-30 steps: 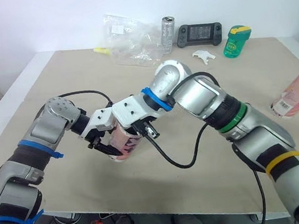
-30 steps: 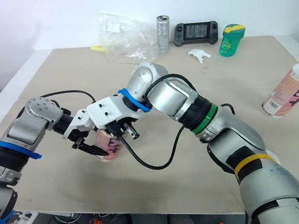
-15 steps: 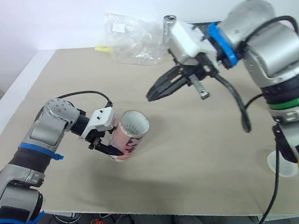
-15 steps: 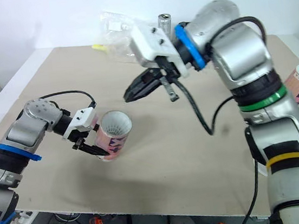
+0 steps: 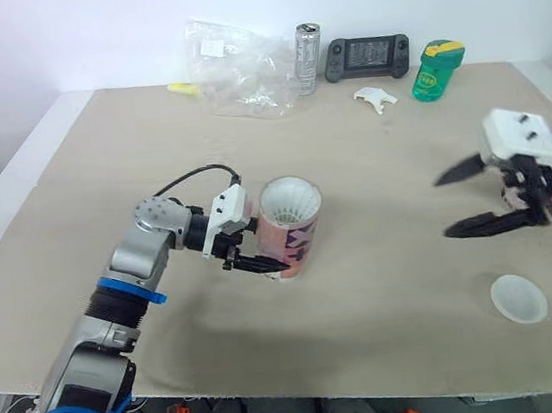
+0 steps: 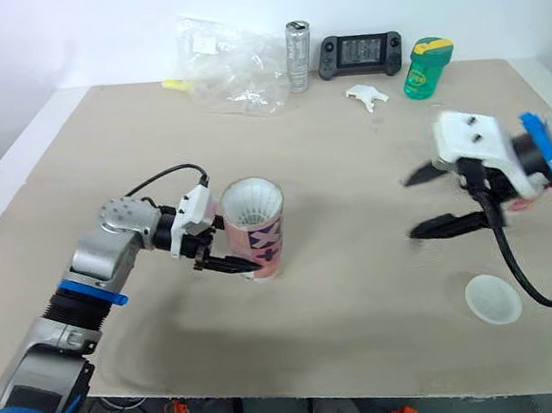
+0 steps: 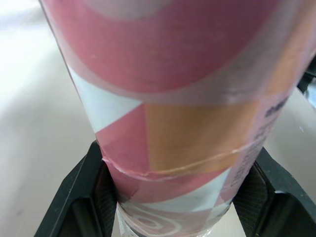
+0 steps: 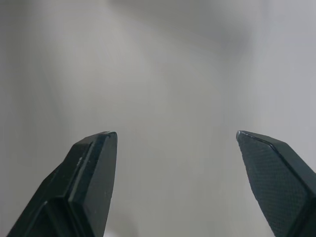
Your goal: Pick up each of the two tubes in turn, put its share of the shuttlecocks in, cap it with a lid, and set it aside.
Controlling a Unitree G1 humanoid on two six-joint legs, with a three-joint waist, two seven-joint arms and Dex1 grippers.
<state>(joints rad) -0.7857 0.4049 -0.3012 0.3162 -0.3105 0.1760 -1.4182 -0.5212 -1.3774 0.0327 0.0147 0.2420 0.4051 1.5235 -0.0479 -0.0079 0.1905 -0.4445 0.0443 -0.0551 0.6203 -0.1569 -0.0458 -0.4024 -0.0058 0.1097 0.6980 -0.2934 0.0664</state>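
Pink tube (image 5: 289,227) is held just off the desk (image 5: 370,155), clamped low in our left tool (image 5: 272,257), white shuttlecocks (image 5: 289,200) at its mouth. Our right tool (image 5: 443,208) hangs wide open, with the lid (image 5: 519,299) near it. We should come down squarely over the lid and hold the tube steady.

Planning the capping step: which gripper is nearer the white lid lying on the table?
Right. The right gripper hovers open close by the lid; the left gripper is well across the table, shut on the tube.
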